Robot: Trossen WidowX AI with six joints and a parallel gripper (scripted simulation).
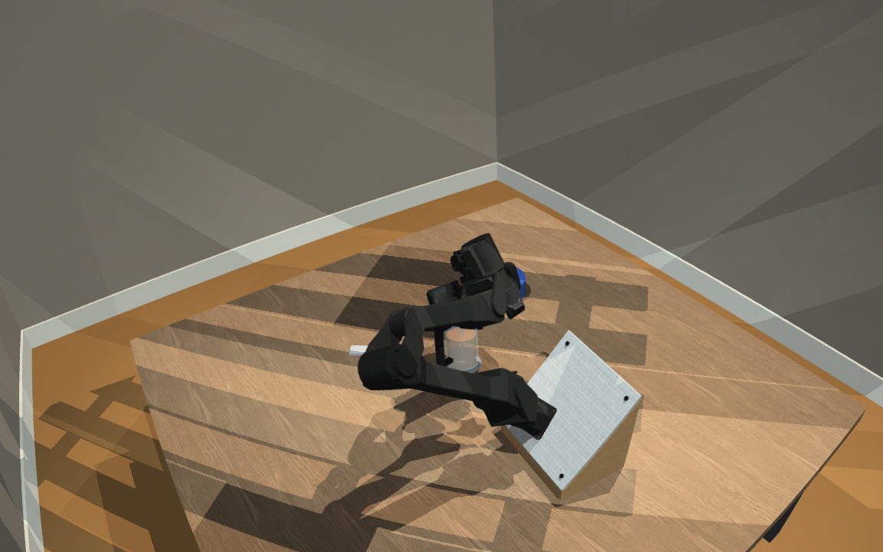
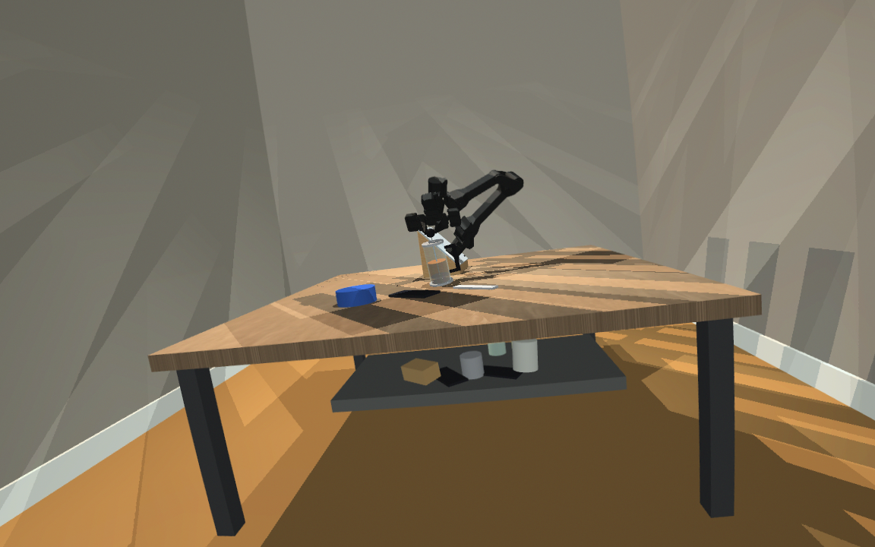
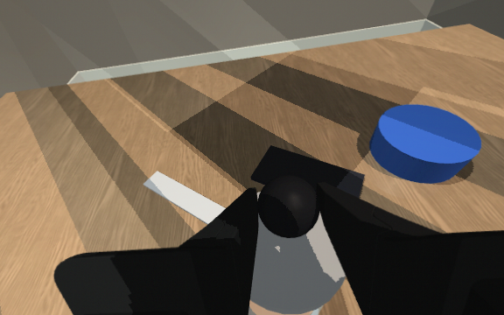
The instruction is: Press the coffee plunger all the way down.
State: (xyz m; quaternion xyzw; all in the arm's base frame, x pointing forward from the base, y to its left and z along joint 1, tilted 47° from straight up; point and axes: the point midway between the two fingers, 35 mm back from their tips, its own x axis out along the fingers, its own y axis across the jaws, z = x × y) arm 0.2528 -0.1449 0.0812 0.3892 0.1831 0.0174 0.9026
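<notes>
The coffee press (image 1: pixel 461 348) (image 2: pixel 439 272), a clear glass cylinder with orange-brown contents, stands about upright on the table, with its black handle (image 1: pixel 440 347) (image 2: pixel 456 260) at its side. Its pale round lid (image 2: pixel 434 242) (image 3: pixel 293 273) is on top. My gripper (image 2: pixel 430 231) (image 3: pixel 286 192) is shut on the round black plunger knob (image 3: pixel 289 212), one finger on each side. In the exterior view the knob is a little above the lid, with a short gap between them. In the top view the arm hides the knob and the fingertips.
A blue cylinder (image 1: pixel 520 282) (image 2: pixel 355 295) (image 3: pixel 424 140) stands beyond the press. A flat black slab (image 2: pixel 415 293) (image 3: pixel 309 168) and a white strip (image 1: pixel 356 349) (image 2: pixel 476 286) (image 3: pixel 182 197) lie near it. The arm's sloped mounting block (image 1: pixel 589 405) stands behind the press in the exterior view.
</notes>
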